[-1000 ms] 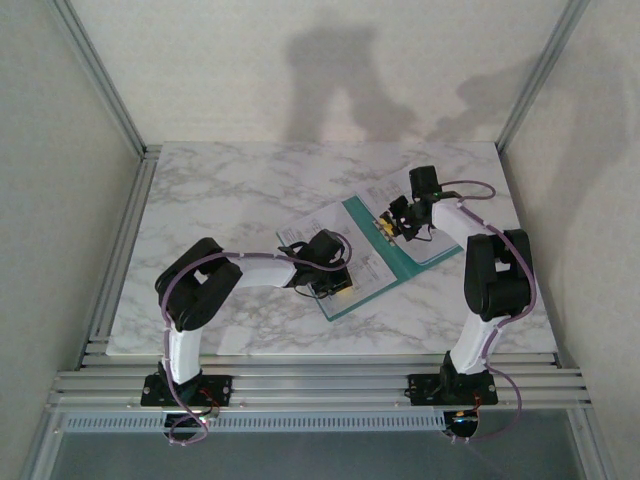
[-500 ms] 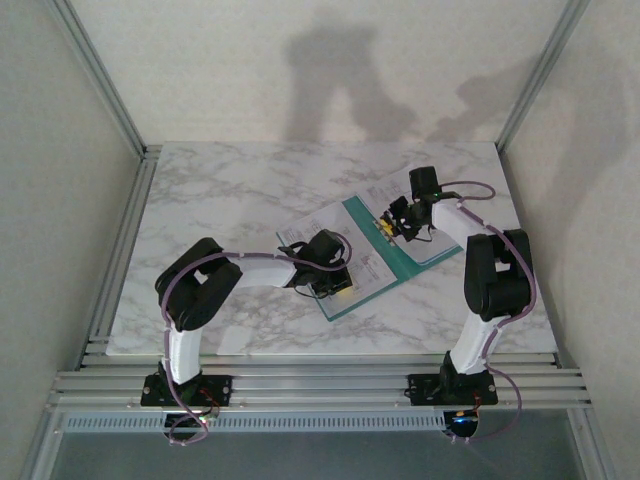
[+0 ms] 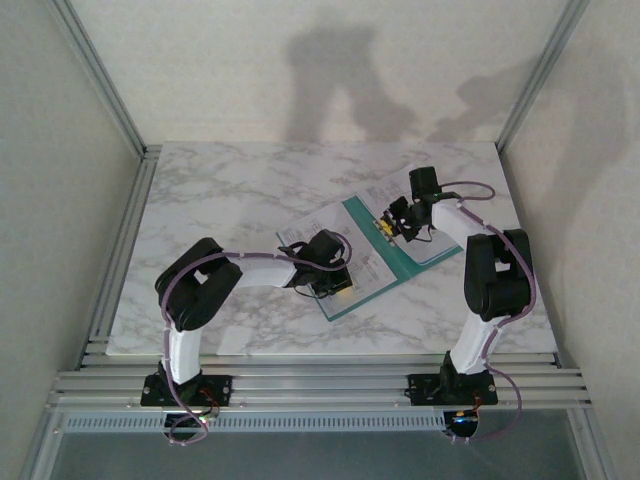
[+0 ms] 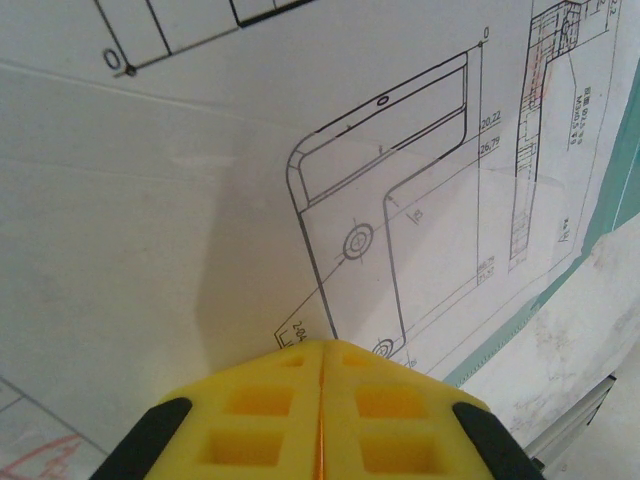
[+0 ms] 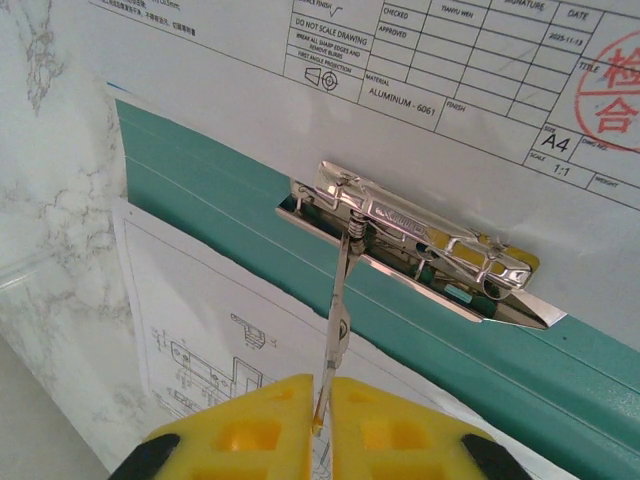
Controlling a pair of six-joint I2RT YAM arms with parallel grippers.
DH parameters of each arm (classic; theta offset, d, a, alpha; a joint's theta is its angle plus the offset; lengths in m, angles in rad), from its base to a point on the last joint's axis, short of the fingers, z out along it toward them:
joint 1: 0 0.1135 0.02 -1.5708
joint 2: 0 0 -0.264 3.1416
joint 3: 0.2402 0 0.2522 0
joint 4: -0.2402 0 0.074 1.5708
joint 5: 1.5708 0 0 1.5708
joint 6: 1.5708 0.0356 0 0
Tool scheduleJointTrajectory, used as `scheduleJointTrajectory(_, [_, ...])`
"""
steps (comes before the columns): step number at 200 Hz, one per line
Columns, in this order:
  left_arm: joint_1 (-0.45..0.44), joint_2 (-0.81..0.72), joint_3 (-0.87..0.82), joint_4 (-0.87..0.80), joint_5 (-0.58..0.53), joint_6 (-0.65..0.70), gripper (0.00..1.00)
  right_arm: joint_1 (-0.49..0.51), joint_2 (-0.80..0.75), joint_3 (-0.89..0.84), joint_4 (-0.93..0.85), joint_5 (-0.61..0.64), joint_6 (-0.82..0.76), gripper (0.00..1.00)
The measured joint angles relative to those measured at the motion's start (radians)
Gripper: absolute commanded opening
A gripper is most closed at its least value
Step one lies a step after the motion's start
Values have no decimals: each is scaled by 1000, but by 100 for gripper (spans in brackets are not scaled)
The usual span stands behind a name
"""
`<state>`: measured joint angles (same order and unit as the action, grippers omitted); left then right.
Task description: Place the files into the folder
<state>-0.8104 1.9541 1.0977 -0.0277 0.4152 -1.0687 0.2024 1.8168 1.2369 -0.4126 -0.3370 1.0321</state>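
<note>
From above, the folder [image 3: 432,250] is seen open on the table [image 3: 220,190], with files [image 3: 312,232] laid across it. At the left wrist, the left tool [image 4: 322,352] is closed empty and set on a sheet, probably to pin it. At the right wrist, the lever [image 5: 340,290] of the clip [image 5: 420,240] is pinched by the right tool [image 5: 322,390], likely so sheets can go under.

- The files [image 4: 200,180] are laid beneath and ahead of the left gripper [image 4: 322,350], with the folder [image 4: 628,150] edge to its right.
- The clip [image 5: 410,240] is seated on the folder, just ahead of the right gripper [image 5: 322,385].

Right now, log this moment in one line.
left gripper shut over white paper sheet; right gripper shut on silver metal clip lever; teal card folder underneath
</note>
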Motion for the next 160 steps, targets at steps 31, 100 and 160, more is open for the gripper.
scheduleJointTrajectory(31, [0, 0, 0, 0, 0, 0, 7, 0, 0, -3, 0, 0, 1, 7])
scheduleJointTrajectory(100, [0, 0, -7, 11, 1, -1, 6, -2, -4, -43, 5, 0, -2, 0])
scheduleJointTrajectory(160, [0, -9, -36, 55, 1, -8, 5, -13, -42, -151, 104, 4, -34, 0])
